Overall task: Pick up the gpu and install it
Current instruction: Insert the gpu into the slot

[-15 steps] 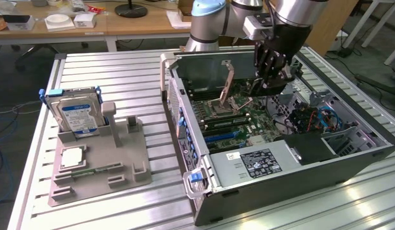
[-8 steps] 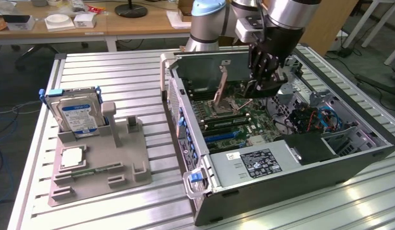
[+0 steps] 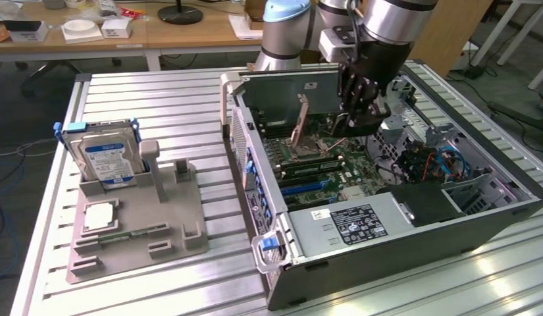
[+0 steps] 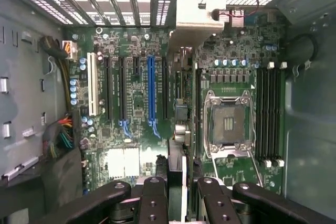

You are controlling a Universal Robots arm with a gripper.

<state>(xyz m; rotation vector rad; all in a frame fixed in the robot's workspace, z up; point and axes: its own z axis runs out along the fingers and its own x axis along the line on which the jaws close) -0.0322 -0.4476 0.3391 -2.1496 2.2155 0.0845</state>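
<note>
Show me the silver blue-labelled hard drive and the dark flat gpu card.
Silver blue-labelled hard drive [image 3: 108, 161]: exterior view, on its label.
Dark flat gpu card [image 4: 195, 23]: wrist view, on its pale metal bracket.

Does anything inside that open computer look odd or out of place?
Only the empty processor socket, its metal frame tilted up open. The gripper holds the gpu edge-on above the motherboard; nothing looks spilled or broken.
</note>
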